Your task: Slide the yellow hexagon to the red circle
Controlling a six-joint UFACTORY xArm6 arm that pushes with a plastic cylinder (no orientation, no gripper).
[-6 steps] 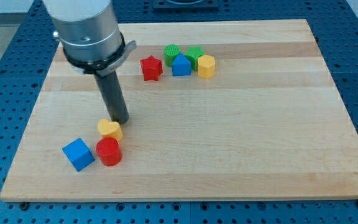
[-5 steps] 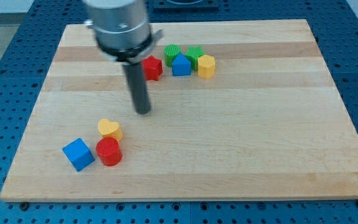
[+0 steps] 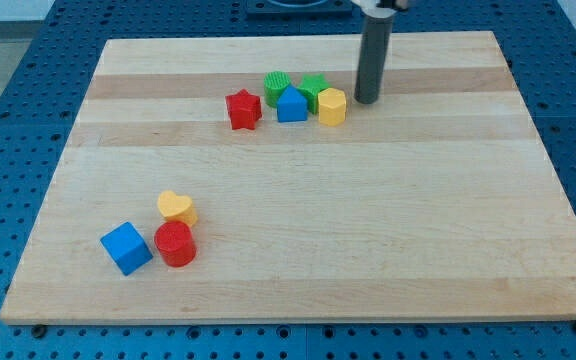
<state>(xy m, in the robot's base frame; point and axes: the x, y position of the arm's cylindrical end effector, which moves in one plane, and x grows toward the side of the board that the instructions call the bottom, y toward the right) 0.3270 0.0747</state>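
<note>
The yellow hexagon [image 3: 332, 105] sits near the view's top centre, at the right end of a cluster of blocks. My tip [image 3: 366, 100] stands just to the right of it, slightly toward the view's top, close to it but apart. The red circle [image 3: 175, 244] is a short cylinder at the view's lower left, far from the hexagon.
A blue house-shaped block [image 3: 291, 105], a green block [image 3: 278, 86], another green block [image 3: 313, 87] and a red star [image 3: 243, 109] lie left of the hexagon. A yellow heart [image 3: 176, 208] and a blue cube [image 3: 126, 248] flank the red circle. The wooden board [image 3: 388, 220] carries all.
My tip has moved from beside the yellow heart at the lower left, across the board toward the upper right, to just right of the yellow hexagon. No block has moved.
</note>
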